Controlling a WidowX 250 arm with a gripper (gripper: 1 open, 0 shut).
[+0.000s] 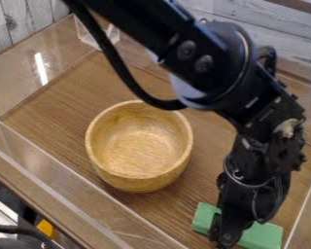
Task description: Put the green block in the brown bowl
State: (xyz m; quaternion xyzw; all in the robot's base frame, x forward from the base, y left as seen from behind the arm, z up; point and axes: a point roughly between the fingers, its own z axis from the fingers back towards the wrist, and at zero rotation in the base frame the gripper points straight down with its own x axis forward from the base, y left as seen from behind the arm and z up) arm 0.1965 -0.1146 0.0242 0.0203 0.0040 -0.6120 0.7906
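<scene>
While pointing straight down, gripper (231,233) sits clamped on green block (259,235), which lies flat on wooden tabletop (67,92) near the lower edge. Brown bowl (140,144) stands apart at ten o'clock from the block, upright.

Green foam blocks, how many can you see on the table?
1. The flat green foam block lies at the bottom right under the claw, right of the round wooden bowl. The arm may hide others.

A wood-grain tabletop (67,92) with clear plastic walls (48,160) catches bright glare; pale boards lie behind.
</scene>
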